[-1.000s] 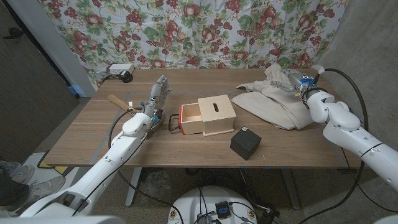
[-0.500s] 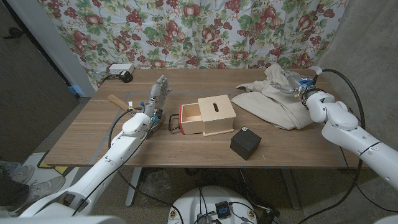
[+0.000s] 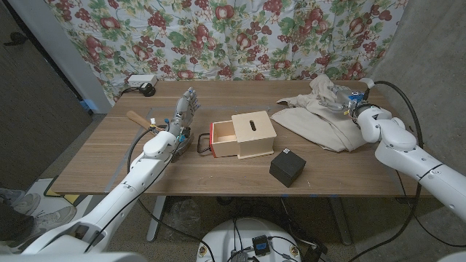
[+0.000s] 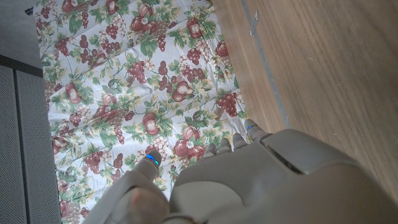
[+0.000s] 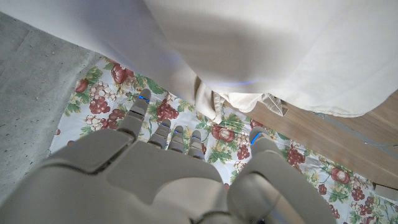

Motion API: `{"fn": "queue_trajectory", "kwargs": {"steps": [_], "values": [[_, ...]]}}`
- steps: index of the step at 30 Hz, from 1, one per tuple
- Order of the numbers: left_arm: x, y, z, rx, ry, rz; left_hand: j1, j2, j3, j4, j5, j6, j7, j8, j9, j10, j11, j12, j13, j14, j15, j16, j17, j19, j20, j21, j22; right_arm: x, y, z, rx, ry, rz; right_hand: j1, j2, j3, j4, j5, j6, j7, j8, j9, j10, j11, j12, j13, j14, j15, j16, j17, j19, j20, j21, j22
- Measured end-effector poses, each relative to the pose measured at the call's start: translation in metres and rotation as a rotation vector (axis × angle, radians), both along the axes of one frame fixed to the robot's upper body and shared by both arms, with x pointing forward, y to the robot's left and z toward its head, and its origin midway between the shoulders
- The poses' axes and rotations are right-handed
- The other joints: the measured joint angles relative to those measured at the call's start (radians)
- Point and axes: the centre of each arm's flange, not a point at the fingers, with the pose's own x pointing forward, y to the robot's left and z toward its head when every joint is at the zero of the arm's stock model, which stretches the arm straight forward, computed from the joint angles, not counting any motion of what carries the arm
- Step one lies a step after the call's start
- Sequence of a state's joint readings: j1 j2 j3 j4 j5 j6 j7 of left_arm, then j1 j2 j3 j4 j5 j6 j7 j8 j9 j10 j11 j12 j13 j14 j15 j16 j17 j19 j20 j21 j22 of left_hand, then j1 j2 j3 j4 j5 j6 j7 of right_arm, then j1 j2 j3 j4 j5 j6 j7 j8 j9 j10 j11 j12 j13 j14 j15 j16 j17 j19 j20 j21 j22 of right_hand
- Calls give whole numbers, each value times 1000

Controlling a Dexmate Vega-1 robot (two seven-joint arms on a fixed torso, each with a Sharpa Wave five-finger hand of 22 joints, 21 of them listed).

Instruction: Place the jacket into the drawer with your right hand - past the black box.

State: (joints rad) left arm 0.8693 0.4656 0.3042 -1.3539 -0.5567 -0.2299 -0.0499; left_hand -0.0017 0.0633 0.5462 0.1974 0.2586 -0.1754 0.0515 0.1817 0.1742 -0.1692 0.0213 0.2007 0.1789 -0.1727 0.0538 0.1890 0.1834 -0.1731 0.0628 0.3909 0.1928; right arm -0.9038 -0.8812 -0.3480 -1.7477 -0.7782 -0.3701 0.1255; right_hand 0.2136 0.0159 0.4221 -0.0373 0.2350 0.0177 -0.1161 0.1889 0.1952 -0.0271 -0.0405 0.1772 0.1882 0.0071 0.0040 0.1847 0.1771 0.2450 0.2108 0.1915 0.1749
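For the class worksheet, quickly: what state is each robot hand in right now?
Left hand: open, fingers apart, holding nothing.
Right hand: open at the jacket, fingers spread, not yet gripping the cloth.

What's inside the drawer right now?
The drawer is pulled partway out of the wooden box, toward the left hand. Its visible part looks bare, but the box covers the back.

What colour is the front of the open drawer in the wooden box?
Red: the drawer front shows a red edge, best seen in the head view.
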Motion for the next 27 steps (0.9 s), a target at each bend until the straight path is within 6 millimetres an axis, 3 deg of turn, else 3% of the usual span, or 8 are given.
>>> {"fn": "queue_trajectory", "kwargs": {"steps": [12,27], "values": [[2,-1,1,3,2,-2,0,0,0,0,0,4,-3,0,0,0,0,0,0,0,0,0,0,0,0,0,0,3,-3,-2,-4,27,-17,3,-19,-9,-9,0,-13,3,0,0,-15,-4,0,0,-4,4,0,2,-6,5,0,0],[3,-1,-1,4,5,-3,0,0,0,0,0,4,-3,0,0,0,0,0,0,0,0,0,0,0,0,0,0,7,-5,-7,-4,55,-32,4,-20,-12,-12,0,-28,8,0,0,-22,-4,0,0,-5,5,0,2,-5,5,0,0]]}}
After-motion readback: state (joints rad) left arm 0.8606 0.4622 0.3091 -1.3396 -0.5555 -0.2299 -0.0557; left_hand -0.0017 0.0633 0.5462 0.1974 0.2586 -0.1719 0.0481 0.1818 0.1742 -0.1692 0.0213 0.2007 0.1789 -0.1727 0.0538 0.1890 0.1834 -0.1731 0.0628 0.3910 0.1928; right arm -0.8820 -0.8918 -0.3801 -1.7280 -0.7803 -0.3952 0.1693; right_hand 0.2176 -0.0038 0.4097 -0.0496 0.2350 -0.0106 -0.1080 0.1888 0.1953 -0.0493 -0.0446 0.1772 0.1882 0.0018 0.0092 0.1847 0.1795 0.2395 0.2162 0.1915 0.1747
